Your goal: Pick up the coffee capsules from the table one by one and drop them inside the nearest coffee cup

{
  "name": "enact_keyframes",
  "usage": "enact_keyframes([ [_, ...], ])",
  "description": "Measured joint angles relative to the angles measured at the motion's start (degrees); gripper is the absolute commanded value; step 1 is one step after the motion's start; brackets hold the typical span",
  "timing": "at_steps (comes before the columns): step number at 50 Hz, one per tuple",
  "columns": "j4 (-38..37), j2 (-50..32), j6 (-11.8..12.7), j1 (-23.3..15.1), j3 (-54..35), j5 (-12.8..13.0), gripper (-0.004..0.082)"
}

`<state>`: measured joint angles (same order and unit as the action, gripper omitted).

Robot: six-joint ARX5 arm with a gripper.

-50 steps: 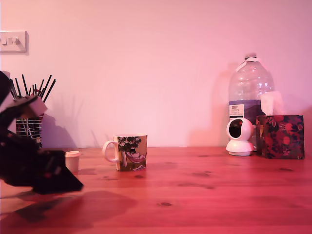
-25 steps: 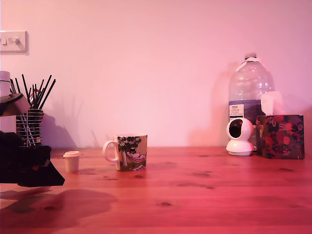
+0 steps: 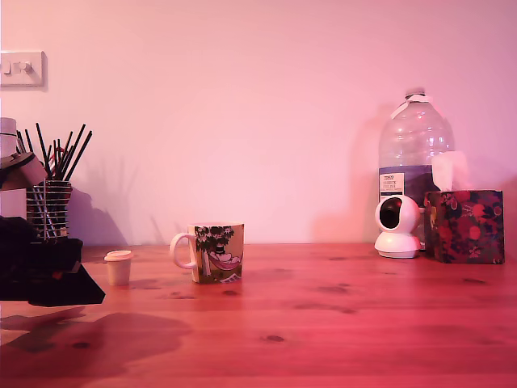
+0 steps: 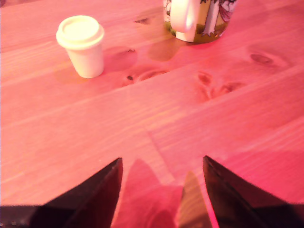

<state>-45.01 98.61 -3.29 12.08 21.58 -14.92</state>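
- We see one small pale cream tapered coffee capsule [image 3: 119, 267] w/ a wider flat rim, standing on the reddish-brown wooden desk [image 3: 339, 315], just beside the mug on the exterior view's left, not touching it.
- Capsule is upright: wide rim on top, narrow end down on the desk, long axis vertical. Wrist view shows the flat top face-up, no tilt [image 4: 80, 45].
- Straight-sided coffee cup [image 3: 215, 252], white handle & rim, printed w/ green trees and a cartoon figure, stands upright; handle points toward the capsule side in the exterior view. We can't see inside it, so can't say if any capsule is already in there.
- Progress, as we judge it: the one visible capsule is not yet picked up, so approach, grasp, lift and drop into the cup are all left for it.
- Black claw [image 4: 161, 199] hangs low over the desk at the exterior view's left edge, apart from the capsule; its two dark jaws are spread wide, w/ bare wood between them and nothing gripped.
- Further out: dark wire holder of black sticks [image 3: 50, 198] behind the arm, and at the exterior view's right a clear water bottle [image 3: 414, 153], white round camera [image 3: 397, 226] & floral tissue box [image 3: 464, 225], well apart from the work.
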Motion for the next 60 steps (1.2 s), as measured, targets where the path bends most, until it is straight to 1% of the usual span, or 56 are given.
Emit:
enact_keyframes([
  [5,-0.70,0.00,0.04,-0.55,0.00,0.00,0.0485],
  [9,-2.82,0.00,0.09,-1.16,0.00,0.00,0.0488],
  [14,-5.53,0.00,0.11,-1.84,0.00,0.02,0.0519],
  [24,-6.95,0.00,0.15,-2.14,0.00,0.04,0.0519],
  [31,-8.92,0.00,0.15,-2.12,0.00,0.74,0.0518],
  [37,-8.74,0.00,0.15,-2.12,0.00,2.99,0.0518],
  [51,-8.63,0.04,0.20,-2.12,0.33,3.26,0.0518],
  [55,-8.74,0.59,0.68,-2.12,1.33,3.26,0.0518],
  [56,-8.87,0.81,1.40,-2.12,1.68,3.26,0.0518],
  [60,-9.29,2.14,1.51,-2.12,3.34,3.28,0.0522],
])
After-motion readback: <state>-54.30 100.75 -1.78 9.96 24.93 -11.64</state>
